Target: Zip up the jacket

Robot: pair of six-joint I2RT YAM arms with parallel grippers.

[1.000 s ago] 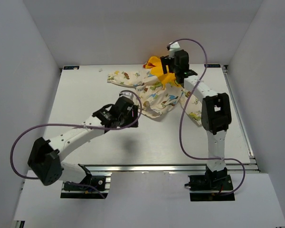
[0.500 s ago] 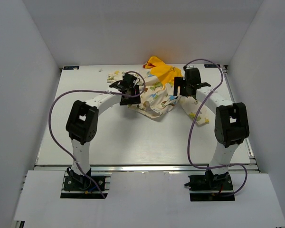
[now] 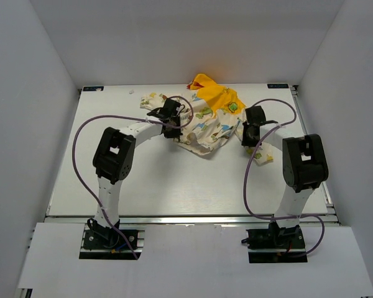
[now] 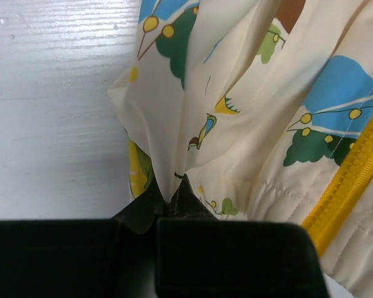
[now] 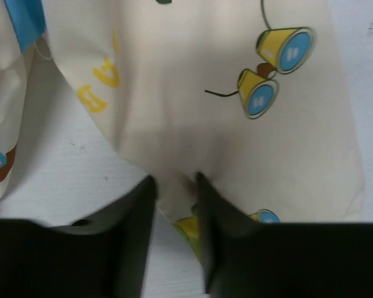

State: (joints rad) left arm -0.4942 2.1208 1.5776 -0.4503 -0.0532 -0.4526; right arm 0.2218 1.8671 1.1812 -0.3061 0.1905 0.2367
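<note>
The jacket [image 3: 208, 121] lies crumpled at the back middle of the table, cream with cartoon prints, its yellow hood [image 3: 211, 90] at the far end. My left gripper [image 3: 172, 129] is on the jacket's left edge. In the left wrist view it [image 4: 177, 185] is shut, pinching a peak of the cream fabric [image 4: 255, 93]; the yellow zipper [image 4: 354, 174] runs diagonally at the right. My right gripper [image 3: 251, 138] sits on the right sleeve. In the right wrist view it [image 5: 173, 186] has a fold of the printed fabric [image 5: 224, 62] between its blurred fingers, which are still closing.
The white table [image 3: 143, 180] is boxed in by white walls at the left, back and right. A small white scrap [image 3: 131, 92] lies near the back left corner. Purple cables [image 3: 81, 161] loop off both arms.
The left arm swung from mid-table to the jacket's left edge and shut on the fabric. The right gripper came down from the hood to the right sleeve and closed in on it.
</note>
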